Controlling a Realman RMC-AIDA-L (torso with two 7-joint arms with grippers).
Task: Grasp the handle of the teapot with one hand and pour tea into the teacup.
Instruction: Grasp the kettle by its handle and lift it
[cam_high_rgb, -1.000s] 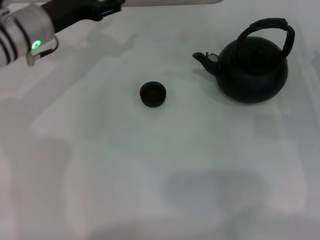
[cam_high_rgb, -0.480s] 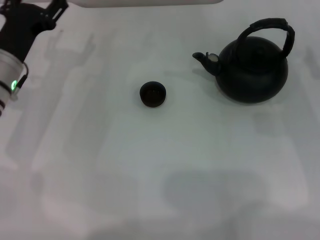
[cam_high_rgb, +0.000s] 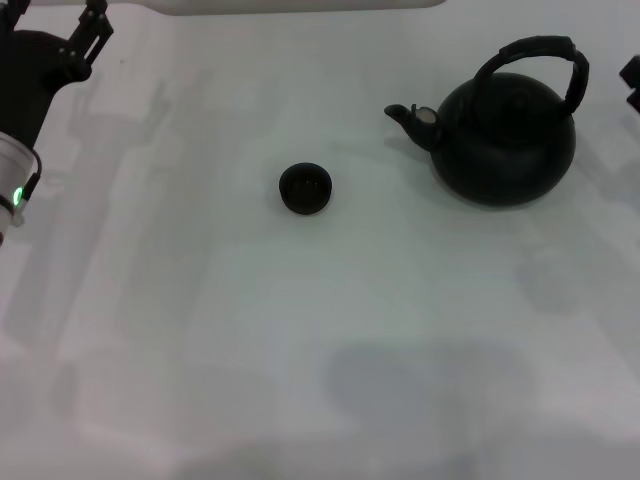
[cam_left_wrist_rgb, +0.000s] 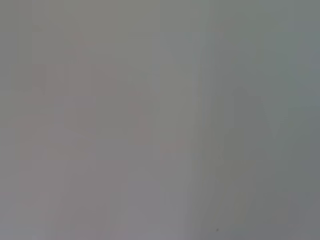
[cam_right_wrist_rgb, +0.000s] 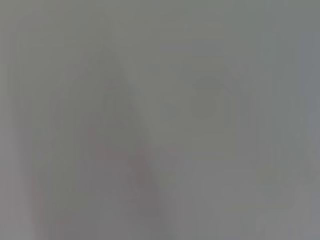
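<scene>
Both wrist views show only blank grey-white surface, nothing to make out. Head view is all there is to go on.

Left gripper (cam_high_rgb: 52, 15) sits at the far-left corner of the table (cam_high_rgb: 300, 350), partly cut off by the frame edge. Two dark fingers (cam_high_rgb: 92, 30) visible, spread apart, holding nothing. Green light on the arm's pale wrist section.

Right gripper (cam_high_rgb: 632, 82): only a dark sliver at the right edge, just beside the teapot (cam_high_rgb: 505, 135). Cannot tell its finger state.

Teapot upright toward the far-right of the table, spout pointing toward the left edge, handle (cam_high_rgb: 535, 55) arched over the top, untouched. Teacup (cam_high_rgb: 305, 188) upright near table centre, well apart from the teapot on its spout side; can't tell what's inside.

Table is plain white, matte, with soft shadows. A pale strip runs along the far edge; no room visible.
</scene>
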